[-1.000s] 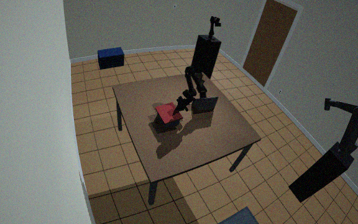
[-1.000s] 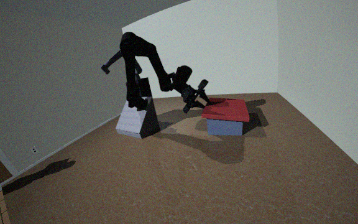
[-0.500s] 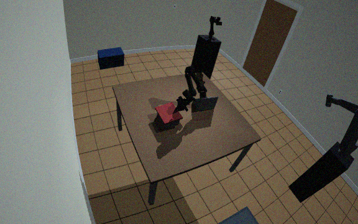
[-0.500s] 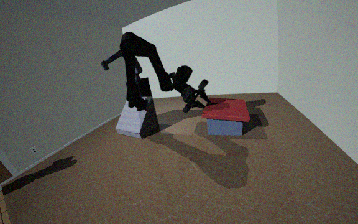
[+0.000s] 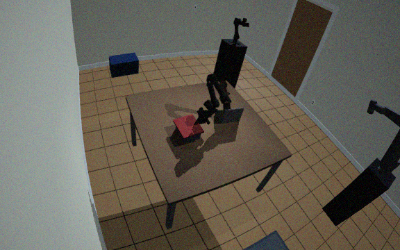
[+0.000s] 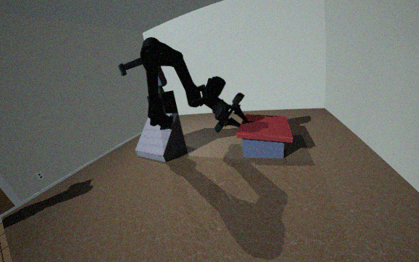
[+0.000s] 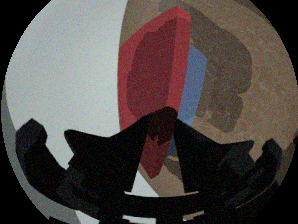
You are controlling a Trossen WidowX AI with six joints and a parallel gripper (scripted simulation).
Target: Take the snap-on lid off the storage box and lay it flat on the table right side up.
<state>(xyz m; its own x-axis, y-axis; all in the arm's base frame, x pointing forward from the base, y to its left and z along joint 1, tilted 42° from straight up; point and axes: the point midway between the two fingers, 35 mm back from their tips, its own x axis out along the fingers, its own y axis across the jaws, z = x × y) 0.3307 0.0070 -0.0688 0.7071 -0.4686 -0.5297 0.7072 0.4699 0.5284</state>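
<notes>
Tiled floor, tan with dark grout; pale grey walls, a brown door (image 5: 302, 45) in one of them. On the floor, your brown rectangular table (image 5: 221, 163) (image 6: 151, 218) on dark legs. A dark blue oblong block (image 5: 123, 65) sits on the floor near the wall. Two tall black pedestals stand away from the table, one (image 5: 229, 62) beyond its far edge, the other (image 5: 360, 194) off to the side, each topped by a dark arm.

On the tabletop: your black jointed arm (image 5: 212, 92) (image 6: 185, 74), mounted by a wedge-shaped block (image 6: 155, 140), pale on one face and dark on another. Its forearm slopes down toward the box.

Storage box: blue, straight-sided (image 6: 263, 148) (image 7: 194, 85), standing on the table. Flat red square lid (image 5: 187, 126) (image 6: 268, 129) (image 7: 155, 65) on top of it, overhanging the sides. Whether its rim is fully seated, you cannot tell.

Your black parallel-jaw gripper (image 5: 200, 119) (image 6: 244, 124) (image 7: 161, 120) tilts down at the lid's arm-side edge, its fingers closed on the red lid there. Shadows of the arm fall across lid and tabletop.
</notes>
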